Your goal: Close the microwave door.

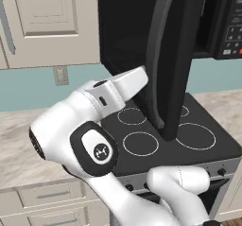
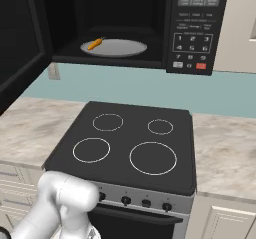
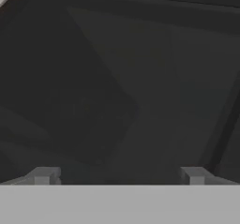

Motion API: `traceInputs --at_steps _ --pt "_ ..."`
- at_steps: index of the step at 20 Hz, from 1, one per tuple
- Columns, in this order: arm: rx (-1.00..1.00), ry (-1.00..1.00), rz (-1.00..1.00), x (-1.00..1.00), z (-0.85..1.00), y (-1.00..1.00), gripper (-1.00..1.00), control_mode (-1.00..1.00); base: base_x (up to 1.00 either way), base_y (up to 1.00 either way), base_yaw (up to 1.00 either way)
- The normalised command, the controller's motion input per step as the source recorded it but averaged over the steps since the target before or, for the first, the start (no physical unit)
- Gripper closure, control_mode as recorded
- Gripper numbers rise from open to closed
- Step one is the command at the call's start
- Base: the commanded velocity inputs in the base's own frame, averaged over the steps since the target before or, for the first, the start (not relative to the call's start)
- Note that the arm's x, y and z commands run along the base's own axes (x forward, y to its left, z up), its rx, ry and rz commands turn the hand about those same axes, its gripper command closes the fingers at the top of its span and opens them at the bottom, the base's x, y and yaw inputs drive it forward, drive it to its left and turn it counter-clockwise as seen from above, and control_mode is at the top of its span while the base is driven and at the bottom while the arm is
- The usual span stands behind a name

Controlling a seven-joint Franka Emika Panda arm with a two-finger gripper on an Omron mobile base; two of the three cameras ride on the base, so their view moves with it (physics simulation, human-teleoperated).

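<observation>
The fingers (image 3: pixel 43 175) are being held spread apart, empty, close against the microwave door (image 3: pixel 122 92). The microwave door is being kept swung open above the stove (image 2: pixel 130 148), a carrot (image 2: pixel 94 44) and plate (image 2: pixel 122 48) being exposed behind it.

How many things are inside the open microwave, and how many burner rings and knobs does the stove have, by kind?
Carrot: 1
Plate: 1
Burner rings: 4
Stove knobs: 4 visible
Total: 10
</observation>
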Motion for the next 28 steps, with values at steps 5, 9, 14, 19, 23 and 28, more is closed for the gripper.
traceInputs --at_steps 5,9,14,19,23,28 --pt "0.00 0.01 -0.03 0.00 0.00 -1.00 -1.00 -1.00 0.00 0.00 0.00" --pt "0.00 0.07 -0.01 0.23 0.00 -1.00 -1.00 -1.00 0.00 0.00 0.00" --pt "0.00 0.15 -0.01 0.42 0.03 -1.00 -1.00 -1.00 0.00 0.00 0.00" --pt "0.00 0.18 0.00 0.56 0.13 -1.00 -1.00 -1.00 0.00 0.00 0.00" --pt "0.00 0.18 0.00 0.69 0.26 -0.90 -1.00 -1.00 0.00 0.00 0.00" --pt "0.00 0.10 0.00 0.91 0.09 -0.59 -1.00 -1.00 0.00 0.00 0.00"
